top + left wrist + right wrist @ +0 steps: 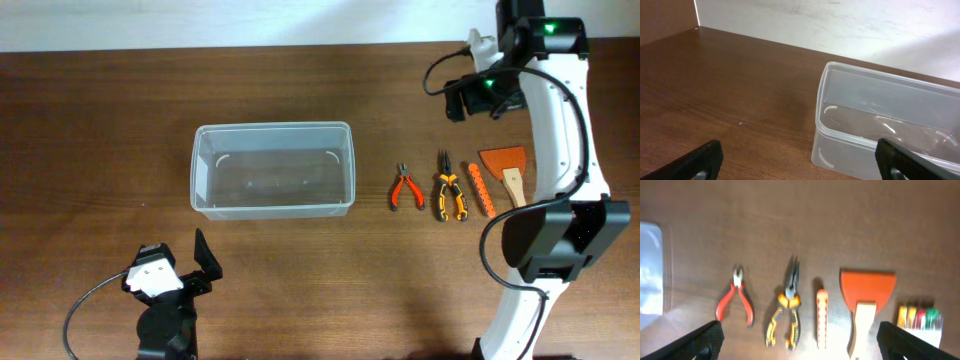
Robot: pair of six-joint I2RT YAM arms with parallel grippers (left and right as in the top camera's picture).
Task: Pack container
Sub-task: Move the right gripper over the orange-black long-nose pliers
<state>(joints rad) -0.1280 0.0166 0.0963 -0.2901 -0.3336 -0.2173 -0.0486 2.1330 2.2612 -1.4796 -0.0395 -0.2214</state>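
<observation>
The clear plastic container stands empty at the table's middle; it also shows in the left wrist view. My left gripper is open and empty near the front edge, in front of the container's left end. My right gripper is open and empty, held high over the back right. Below it lie red pliers, yellow-black pliers, a slim orange tool and an orange scraper with a wooden handle.
A small clear box of coloured markers lies right of the scraper; the right arm hides it in the overhead view. The tools lie in a row right of the container. A white wall borders the table's far edge.
</observation>
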